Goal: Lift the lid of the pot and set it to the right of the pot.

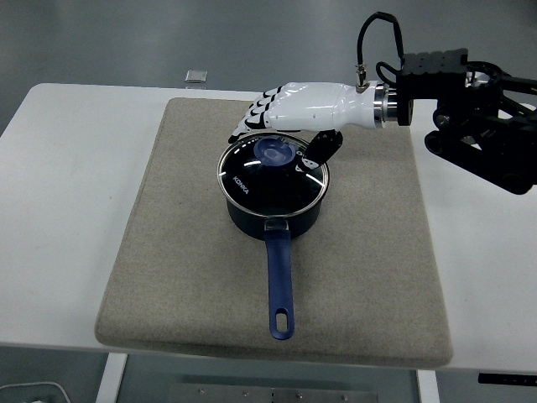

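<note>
A dark blue pot (273, 217) with a long blue handle (279, 277) stands mid-mat, handle pointing at the near edge. Its glass lid (252, 178) sits on the pot, with a blue knob (274, 151) at its centre. My right hand (273, 139), white with black joints, reaches in from the right and hovers just over the far side of the lid. Its fingers (245, 122) stretch left past the knob, and the black thumb (320, 148) hangs down just right of the knob. The hand is open and holds nothing. The left arm is out of view.
A beige mat (185, 252) covers most of the white table (67, 185). A small clear object (195, 76) lies at the table's far edge. The black right arm (478, 126) fills the upper right. Bare mat (373, 218) lies to the pot's right.
</note>
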